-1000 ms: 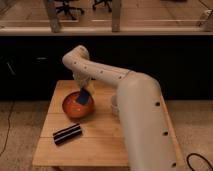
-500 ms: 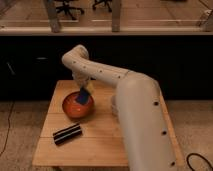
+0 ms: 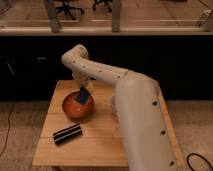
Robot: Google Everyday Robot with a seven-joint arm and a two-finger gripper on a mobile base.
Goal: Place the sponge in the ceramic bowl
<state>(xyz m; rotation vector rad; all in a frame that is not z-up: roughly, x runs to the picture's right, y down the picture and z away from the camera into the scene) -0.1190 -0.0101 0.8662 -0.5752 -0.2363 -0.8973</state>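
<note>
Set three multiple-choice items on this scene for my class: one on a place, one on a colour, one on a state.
1. Where is the black ribbed cylinder? A on the floor; B on the table, camera side of the ceramic bowl; C on a shelf.
2. The sponge is: A blue; B yellow; C green.
3. The sponge is: A flat on the table; B tilted at the gripper, over the bowl; C under the cylinder.
Key: B, it lies on the wood; A, plainly blue; B, it slants below the gripper.

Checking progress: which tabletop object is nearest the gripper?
The orange-red ceramic bowl: the gripper sits right over it, blue sponge at its tip; the black ribbed cylinder lies apart, nearer the camera.
</note>
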